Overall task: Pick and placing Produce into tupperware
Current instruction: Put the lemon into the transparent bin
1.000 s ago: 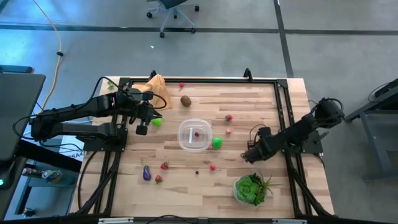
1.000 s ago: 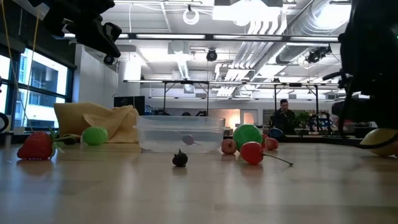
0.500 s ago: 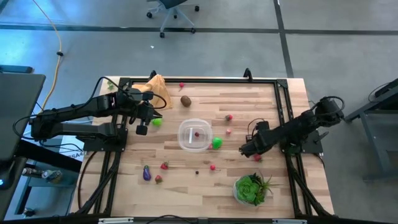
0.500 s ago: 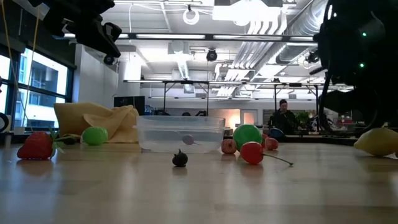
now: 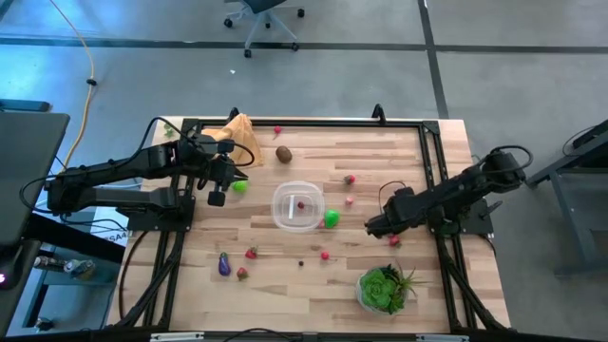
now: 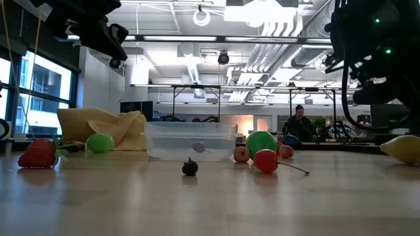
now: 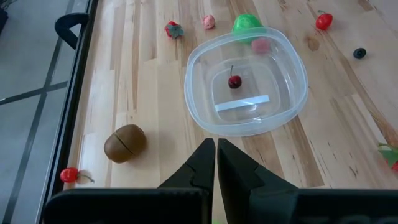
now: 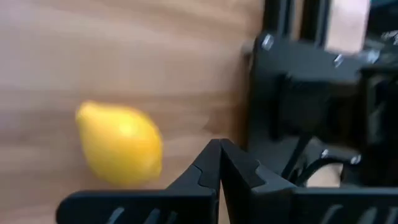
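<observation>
Showing no readable writing

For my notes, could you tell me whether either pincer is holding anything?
Neither: the left pincer and right pincer are both shut on nothing.

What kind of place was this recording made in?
Probably an open-plan robotics lab or workshop: bare ceiling ducts and pipes overhead, a grey concrete floor with a rolling office chair, and a person seated at benches in the background beyond the wooden table.
</observation>
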`<action>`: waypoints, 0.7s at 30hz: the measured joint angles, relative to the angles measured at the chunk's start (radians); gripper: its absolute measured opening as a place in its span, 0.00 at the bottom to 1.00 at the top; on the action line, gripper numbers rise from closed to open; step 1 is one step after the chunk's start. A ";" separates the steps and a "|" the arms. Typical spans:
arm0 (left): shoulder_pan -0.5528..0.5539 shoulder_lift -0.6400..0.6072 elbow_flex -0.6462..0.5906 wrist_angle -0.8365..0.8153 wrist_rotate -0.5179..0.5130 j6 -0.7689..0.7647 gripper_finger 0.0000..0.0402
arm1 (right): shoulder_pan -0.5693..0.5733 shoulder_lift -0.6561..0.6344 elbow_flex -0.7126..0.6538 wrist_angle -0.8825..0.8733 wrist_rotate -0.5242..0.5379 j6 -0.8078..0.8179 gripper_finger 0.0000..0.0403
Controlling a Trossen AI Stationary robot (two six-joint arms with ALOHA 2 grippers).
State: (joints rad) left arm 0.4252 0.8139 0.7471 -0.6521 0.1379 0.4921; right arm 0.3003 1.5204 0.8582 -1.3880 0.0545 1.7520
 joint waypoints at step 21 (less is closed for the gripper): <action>0.000 0.000 0.000 0.000 0.000 0.000 0.02 | -0.118 0.000 -0.199 0.302 0.152 -0.004 0.00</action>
State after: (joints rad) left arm 0.4255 0.8137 0.7467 -0.6521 0.1379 0.4919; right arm 0.1823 1.5204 0.6590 -1.0864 0.2061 1.7477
